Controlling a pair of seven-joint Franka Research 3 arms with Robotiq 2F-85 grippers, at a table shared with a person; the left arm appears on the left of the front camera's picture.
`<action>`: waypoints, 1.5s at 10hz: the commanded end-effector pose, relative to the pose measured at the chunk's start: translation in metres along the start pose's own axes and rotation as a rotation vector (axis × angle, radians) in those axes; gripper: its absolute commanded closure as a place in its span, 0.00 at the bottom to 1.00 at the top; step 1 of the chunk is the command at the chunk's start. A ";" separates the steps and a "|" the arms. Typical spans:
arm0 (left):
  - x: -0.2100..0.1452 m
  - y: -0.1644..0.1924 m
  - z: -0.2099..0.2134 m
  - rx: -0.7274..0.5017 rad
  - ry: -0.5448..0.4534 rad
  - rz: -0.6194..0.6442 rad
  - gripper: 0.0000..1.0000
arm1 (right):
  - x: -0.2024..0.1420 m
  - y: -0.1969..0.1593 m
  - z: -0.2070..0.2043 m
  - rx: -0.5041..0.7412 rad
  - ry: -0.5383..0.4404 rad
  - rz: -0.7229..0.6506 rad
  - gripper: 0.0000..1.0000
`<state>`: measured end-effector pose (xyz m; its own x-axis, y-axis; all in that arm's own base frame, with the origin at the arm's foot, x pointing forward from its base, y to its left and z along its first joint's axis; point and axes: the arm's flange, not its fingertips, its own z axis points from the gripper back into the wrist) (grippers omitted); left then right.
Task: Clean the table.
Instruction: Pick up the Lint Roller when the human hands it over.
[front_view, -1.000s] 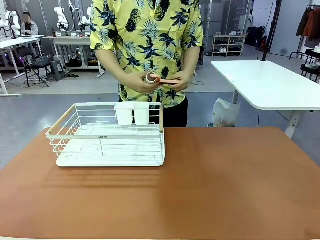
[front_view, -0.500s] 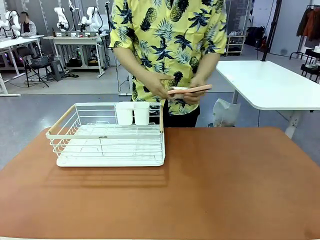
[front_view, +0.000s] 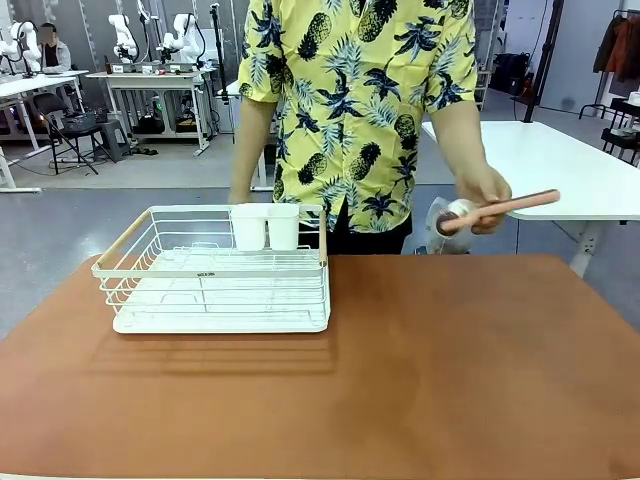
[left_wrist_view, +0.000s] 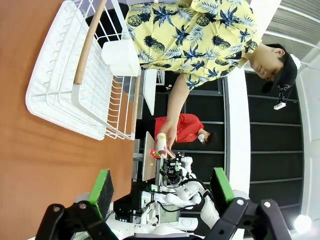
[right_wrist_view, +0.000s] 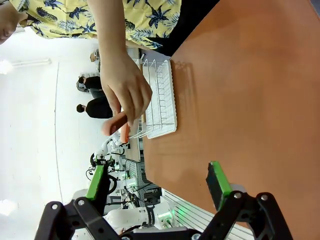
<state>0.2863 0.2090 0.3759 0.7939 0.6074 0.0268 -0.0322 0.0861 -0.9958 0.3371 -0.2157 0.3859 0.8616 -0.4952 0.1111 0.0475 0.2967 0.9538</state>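
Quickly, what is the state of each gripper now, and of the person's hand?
Left gripper: open, empty.
Right gripper: open, empty.
Person's hand: holding a pink-handled utensil.

left gripper (left_wrist_view: 162, 186): jaws spread wide, hanging free | right gripper (right_wrist_view: 156, 182): jaws spread wide, hanging free

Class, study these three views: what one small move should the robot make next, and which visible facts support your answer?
Probably wait, with the left tool and right tool open. The person's hand holds a pink-handled utensil in the air near the far right edge of the table, not yet set down. On the table I see just the dish rack.
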 end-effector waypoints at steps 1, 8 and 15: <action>-0.003 -0.001 0.004 -0.004 0.014 -0.022 0.00 | -0.002 0.003 -0.002 -0.004 -0.021 0.006 0.00; -0.003 -0.001 0.004 -0.004 0.014 -0.022 0.00 | -0.032 0.084 -0.004 -0.077 0.035 -0.074 0.00; -0.003 -0.001 0.004 -0.004 0.014 -0.022 0.00 | -0.044 0.155 -0.123 -0.290 -0.012 -0.254 0.00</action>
<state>0.2863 0.2089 0.3759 0.7942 0.6070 0.0267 -0.0329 0.0868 -0.9957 0.3555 -0.0581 0.5010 0.8241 -0.5588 -0.0928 0.3637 0.3964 0.8430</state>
